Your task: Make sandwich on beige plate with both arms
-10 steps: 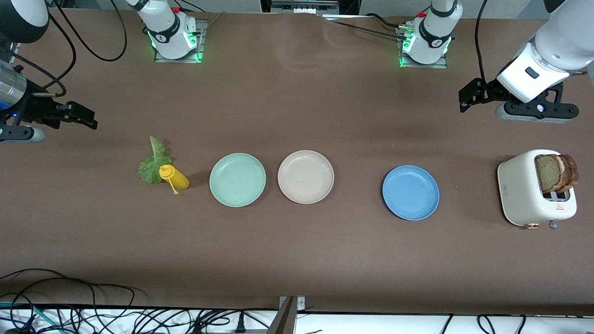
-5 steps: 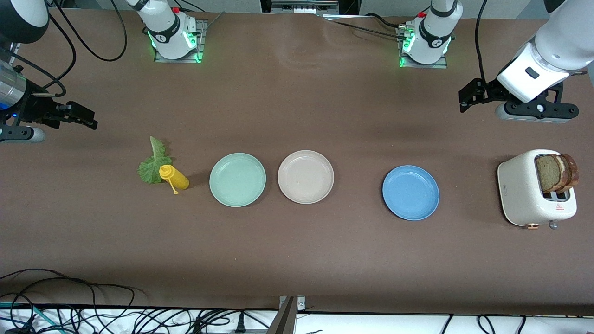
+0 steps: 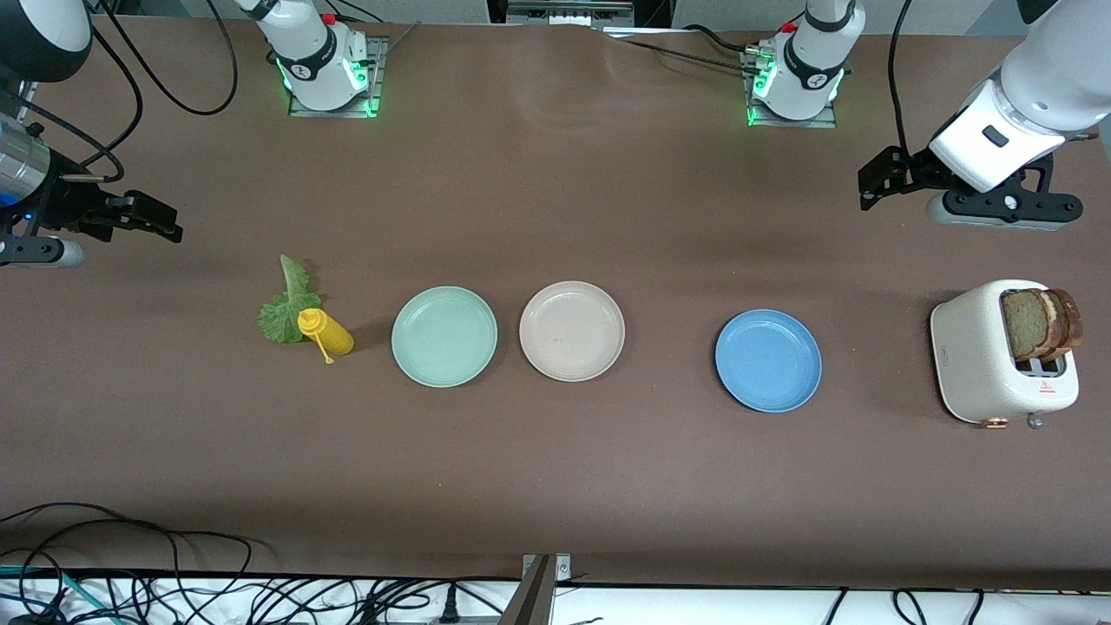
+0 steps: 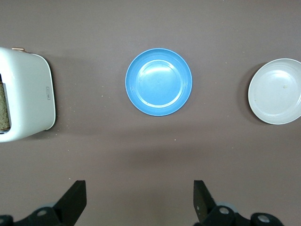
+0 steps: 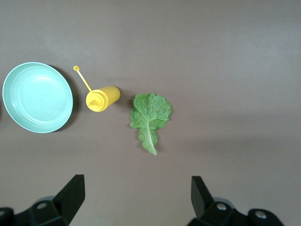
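Nothing of the sandwich is assembled yet. The round, shallow, pale pinkish-beige plastic plate (image 3: 572, 331) sits bare at the middle of the front view, between a round mint-green plate (image 3: 444, 336) just beside it toward the right arm's end and a round blue plate (image 3: 768, 360) set apart toward the left arm's end.

The ingredients lie at the two ends of the table. Two brown-crusted slices of speckled tan bread (image 3: 1041, 324) stand upright in the slots of a cream-white toaster (image 3: 981, 356) at the lower right of the front view. The ruffled green lettuce leaf (image 3: 287, 302) lies flat on the brown table (image 3: 555, 486) at the centre left, touching or just beside a small yellow squeeze bottle (image 3: 325, 332) lying on its side.

The left gripper (image 3: 878, 180) hangs at the upper right of the front view, over bare table near the toaster, its black fingers (image 4: 75, 200) spread apart and holding nothing. The right gripper (image 3: 152, 217) hangs at the left edge of that view, over bare table near the lettuce, fingers (image 5: 73, 194) likewise apart and empty.

As I judge it, every step is left: one slice from the toaster onto the beige plate, the lettuce laid on it, then the second slice on top. Each arm seems well placed for the ingredient at its own end.
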